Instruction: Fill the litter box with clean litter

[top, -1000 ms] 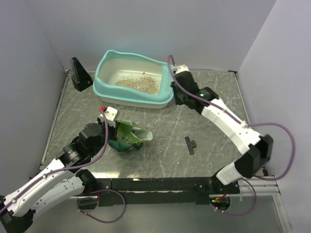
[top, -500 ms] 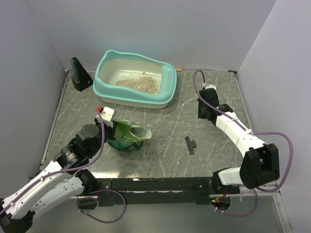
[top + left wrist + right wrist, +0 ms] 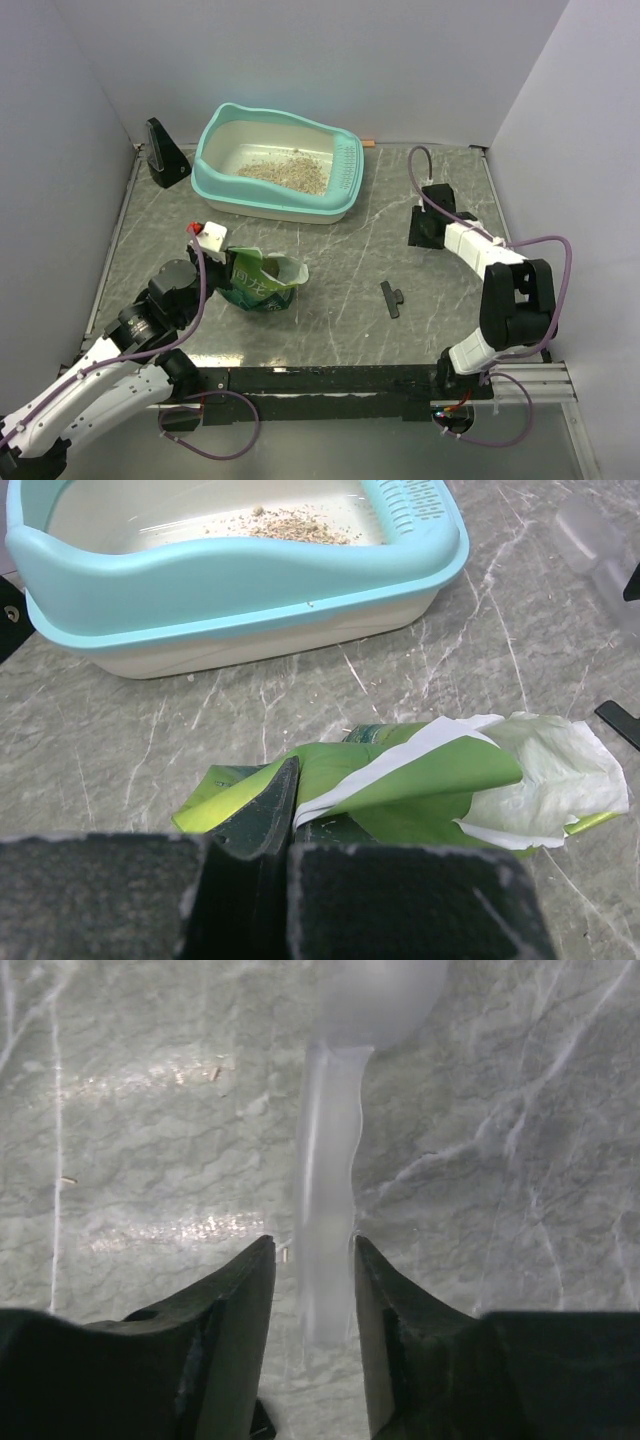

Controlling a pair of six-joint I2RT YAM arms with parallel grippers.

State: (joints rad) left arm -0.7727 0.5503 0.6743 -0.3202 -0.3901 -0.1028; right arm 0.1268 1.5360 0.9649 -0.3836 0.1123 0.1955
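- Top external view: a grey, white-veined marble table (image 3: 340, 330) is boxed in by plain pale walls (image 3: 320, 60) at the back and on both sides.
- The litter box (image 3: 262, 200) sits by the back wall, left of centre. The clean litter (image 3: 285, 172) lies in a thin patch on its floor.
- The left gripper (image 3: 222, 262) is clamped tight on the edge of a crumpled green pouch (image 3: 262, 282) held upright.
- The right gripper (image 3: 313, 1250) points down, jaws parted astride the handle of a translucent scoop (image 3: 325, 1160) that lies flat on the table. There is a gap on one side, so it is not gripping the handle.
- Stray grains (image 3: 215, 1073) dot the marble. A small black clip (image 3: 391, 298) lies right of centre, and a black wedge (image 3: 163, 153) stands in the far left corner.
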